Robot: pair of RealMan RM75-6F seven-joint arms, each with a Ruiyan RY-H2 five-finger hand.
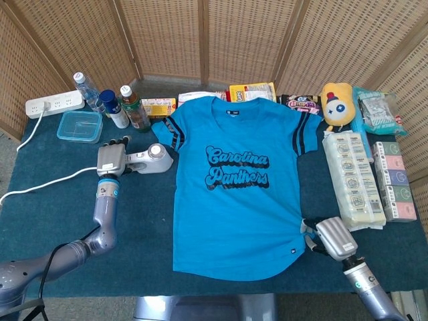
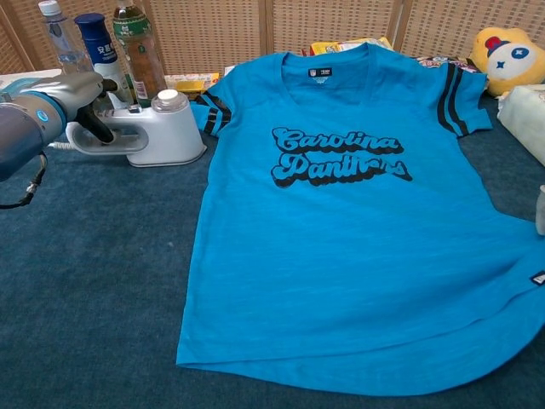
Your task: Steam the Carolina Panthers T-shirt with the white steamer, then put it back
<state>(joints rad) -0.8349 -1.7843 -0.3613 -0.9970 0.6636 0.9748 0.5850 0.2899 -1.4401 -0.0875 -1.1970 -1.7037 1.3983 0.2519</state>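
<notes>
Wicker screens (image 1: 200,37) back the blue-carpeted table (image 1: 60,221).

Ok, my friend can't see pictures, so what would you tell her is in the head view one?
A blue Carolina Panthers T-shirt lies flat on a dark green table. The robot's left hand is at the handle of a white steamer beside the shirt, and its right hand is at the shirt's bottom corner.
</notes>
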